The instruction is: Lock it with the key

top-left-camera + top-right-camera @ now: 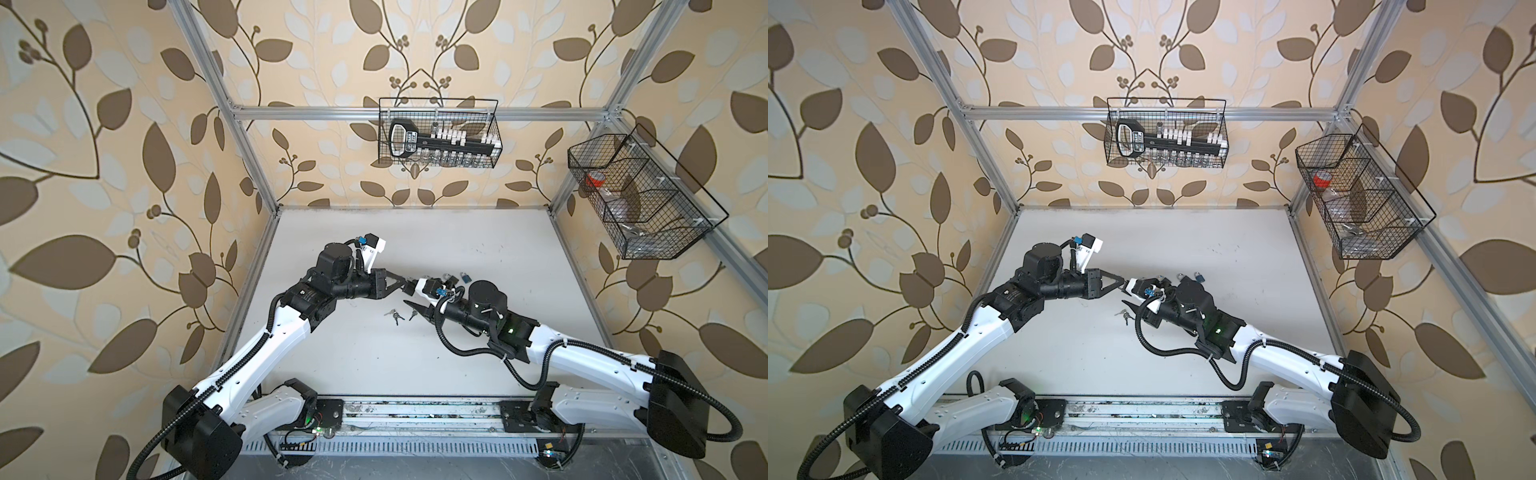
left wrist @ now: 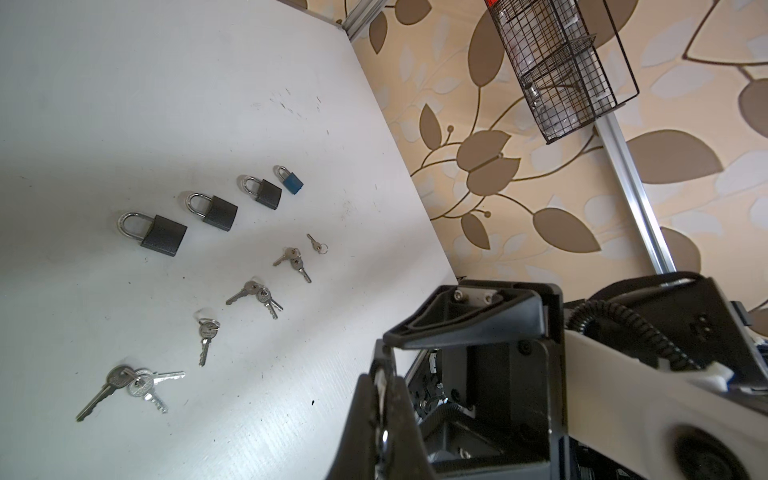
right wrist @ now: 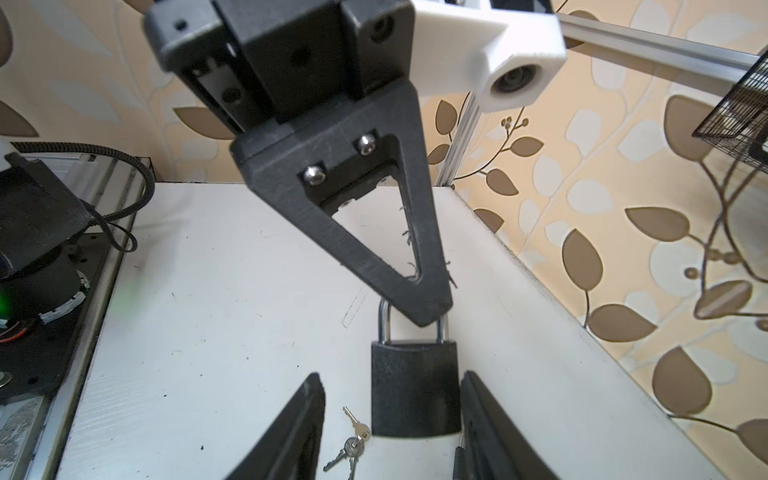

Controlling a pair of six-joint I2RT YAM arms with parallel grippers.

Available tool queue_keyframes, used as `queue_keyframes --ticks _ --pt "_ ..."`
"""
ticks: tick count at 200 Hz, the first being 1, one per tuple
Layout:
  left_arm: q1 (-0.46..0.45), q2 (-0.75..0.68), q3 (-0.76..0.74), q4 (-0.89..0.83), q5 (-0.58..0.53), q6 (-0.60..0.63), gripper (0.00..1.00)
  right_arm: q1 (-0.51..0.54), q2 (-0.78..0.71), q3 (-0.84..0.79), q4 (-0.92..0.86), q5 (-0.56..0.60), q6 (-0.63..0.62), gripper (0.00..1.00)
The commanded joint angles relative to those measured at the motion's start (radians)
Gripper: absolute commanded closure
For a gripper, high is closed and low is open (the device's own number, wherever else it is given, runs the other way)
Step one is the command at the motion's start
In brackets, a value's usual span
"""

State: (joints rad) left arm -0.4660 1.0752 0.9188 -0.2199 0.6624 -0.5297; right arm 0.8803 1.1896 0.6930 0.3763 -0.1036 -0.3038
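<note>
**Two arms meeting nose to nose over the table [image 3: 208, 291].**
The left end effector [image 3: 430, 309] is clenched on the shackle of a padlock [image 3: 415, 386]. The right end effector [image 3: 391, 376] faces it, released, with its fingers [image 3: 307, 415] on either side of the lock body. Keys [image 3: 353, 444] lie on the table beneath.

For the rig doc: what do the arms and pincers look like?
Left arm and right arm: white shells, black joints, black corrugated cable conduits. Left pincer and right pincer: black, triangular open-frame fingers, silver screws. White wrist camera mounts.
</note>
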Motion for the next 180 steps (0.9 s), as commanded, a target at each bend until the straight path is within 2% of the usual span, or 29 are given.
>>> queue_keyframes --ticks 1,89,142,158,180 --pt "-0.011 -0.018 0.049 0.047 0.043 0.028 1.00 0.007 0.022 0.047 -0.011 0.040 -0.008 0.48" --pt "-0.013 -0.020 0.060 0.031 0.039 0.034 1.00 0.007 0.044 0.049 -0.018 0.048 0.009 0.62" --pt "-0.013 -0.014 0.077 0.001 0.007 0.047 1.00 0.008 0.030 0.041 -0.013 0.040 0.026 0.83" --pt "-0.013 -0.020 0.095 -0.038 -0.050 0.062 0.63 0.007 0.031 0.036 -0.014 0.067 0.054 0.88" --pt "-0.010 -0.066 0.079 -0.090 -0.241 0.047 0.38 -0.030 0.062 0.024 -0.023 0.071 0.148 0.91"
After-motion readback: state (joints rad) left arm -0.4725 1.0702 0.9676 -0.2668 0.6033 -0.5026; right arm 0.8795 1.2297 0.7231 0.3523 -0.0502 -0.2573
